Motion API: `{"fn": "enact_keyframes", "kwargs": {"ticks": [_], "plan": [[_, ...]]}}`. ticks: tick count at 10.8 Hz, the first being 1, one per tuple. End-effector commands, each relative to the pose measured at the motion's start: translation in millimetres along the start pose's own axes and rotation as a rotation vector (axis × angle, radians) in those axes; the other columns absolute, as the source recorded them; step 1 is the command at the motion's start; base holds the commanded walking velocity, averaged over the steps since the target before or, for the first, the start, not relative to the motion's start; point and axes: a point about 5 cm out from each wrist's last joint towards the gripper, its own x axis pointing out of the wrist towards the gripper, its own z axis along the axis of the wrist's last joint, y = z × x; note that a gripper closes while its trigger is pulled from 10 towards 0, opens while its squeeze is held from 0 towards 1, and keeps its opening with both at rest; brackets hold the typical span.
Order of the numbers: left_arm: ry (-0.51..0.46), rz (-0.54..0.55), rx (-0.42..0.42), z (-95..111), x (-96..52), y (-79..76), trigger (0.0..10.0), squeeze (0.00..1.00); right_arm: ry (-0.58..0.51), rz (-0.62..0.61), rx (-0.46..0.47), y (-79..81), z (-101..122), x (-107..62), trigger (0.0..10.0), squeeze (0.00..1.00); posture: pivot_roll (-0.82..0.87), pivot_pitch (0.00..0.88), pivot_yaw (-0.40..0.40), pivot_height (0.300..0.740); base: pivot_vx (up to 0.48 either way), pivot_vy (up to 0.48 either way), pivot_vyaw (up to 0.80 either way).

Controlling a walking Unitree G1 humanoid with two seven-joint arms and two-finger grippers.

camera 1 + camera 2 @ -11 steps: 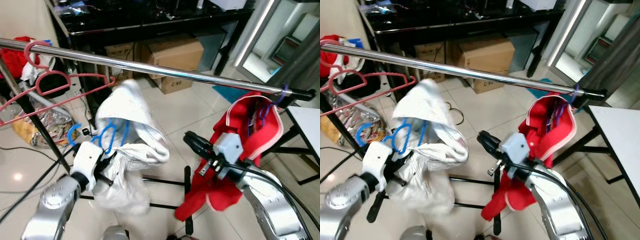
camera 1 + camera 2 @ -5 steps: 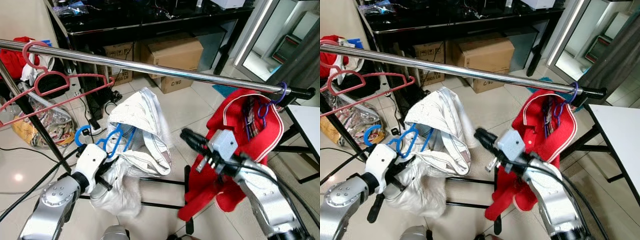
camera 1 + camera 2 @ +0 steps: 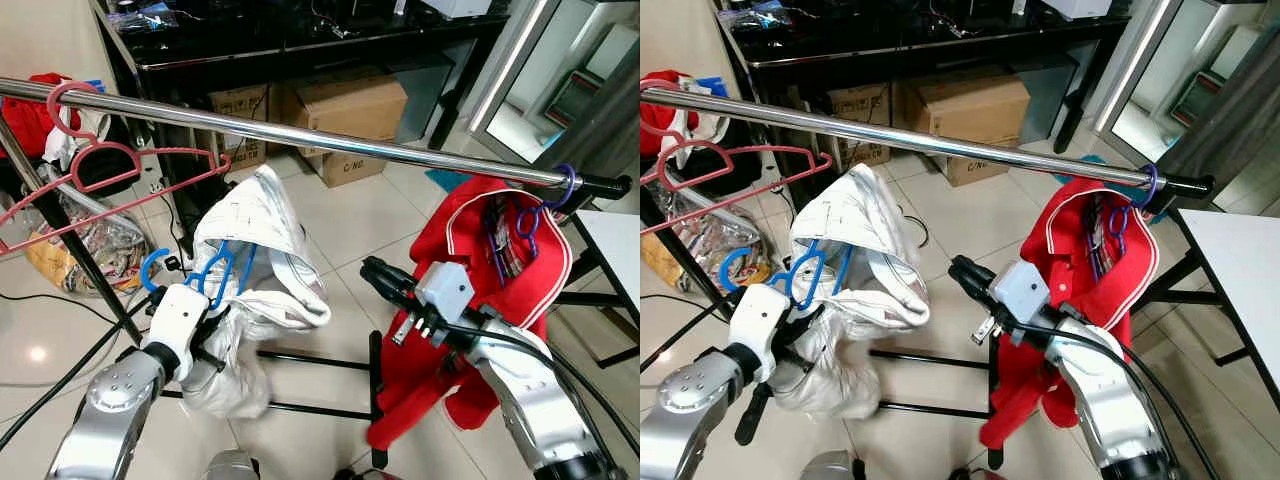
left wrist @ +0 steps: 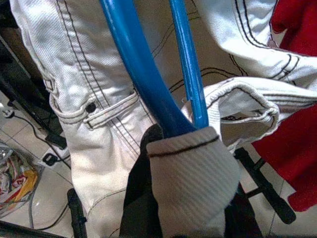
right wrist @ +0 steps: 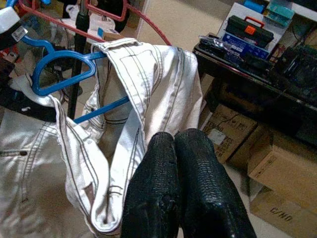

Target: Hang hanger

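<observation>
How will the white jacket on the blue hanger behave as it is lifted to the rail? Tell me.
The white jacket looks floppy: it sags in folds off the blue hanger held by the left gripper, so it will probably swing. Its thick stitched denim suggests some weight, likely tilting the hanger. It hangs bunched and lopsided, so it may slip off.

A rail [image 3: 330, 140] runs across from upper left down to the right. An empty hanger [image 3: 110, 180] hangs on it at far left; a polo [image 3: 500, 290] hangs on a hanger at its right end. Below the rail, left of centre, the left gripper [image 3: 205, 330] holds up a hanger [image 3: 205, 275] draped with a jacket [image 3: 255, 290]. The right gripper [image 3: 385, 280] sits between jacket and polo. Boxes [image 3: 340, 115] stand on the floor behind the rail, under a tabletop [image 3: 300, 40].
</observation>
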Motion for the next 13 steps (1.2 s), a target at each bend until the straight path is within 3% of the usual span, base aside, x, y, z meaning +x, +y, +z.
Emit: {"fn": "enact_keyframes", "kwargs": {"ticks": [1,3,7,10,13], "plan": [[-0.047,0.021,0.015,11,3.9,0.7,10.0,0.0,-0.008,0.002,-0.027,-3.0,2,0.9,10.0,0.0,0.27,0.051,-0.097,0.74,0.0,0.0,0.0],[-0.031,0.143,-0.027,8,7.7,11.2,10.0,0.0,-0.009,-0.007,-0.018,-3.8,0,2.6,10.0,0.0,0.28,0.044,-0.097,0.74,0.0,0.0,0.0],[-0.074,0.139,-0.015,30,6.0,15.2,10.0,0.0,-0.011,0.006,0.01,9.5,-5,3.3,10.0,0.0,0.29,0.045,-0.092,0.74,0.0,0.0,0.0],[-0.056,0.105,0.046,39,5.0,32.5,10.0,0.0,-0.039,0.011,0.013,3.5,5,11.8,10.0,0.0,0.29,0.038,-0.096,0.74,0.0,0.0,0.0],[-0.059,0.074,0.072,50,8.2,39.6,10.0,0.0,-0.052,0.019,0.023,1.2,10,19.2,10.0,0.0,0.29,0.038,-0.096,0.74,0.0,0.0,0.0]]}}
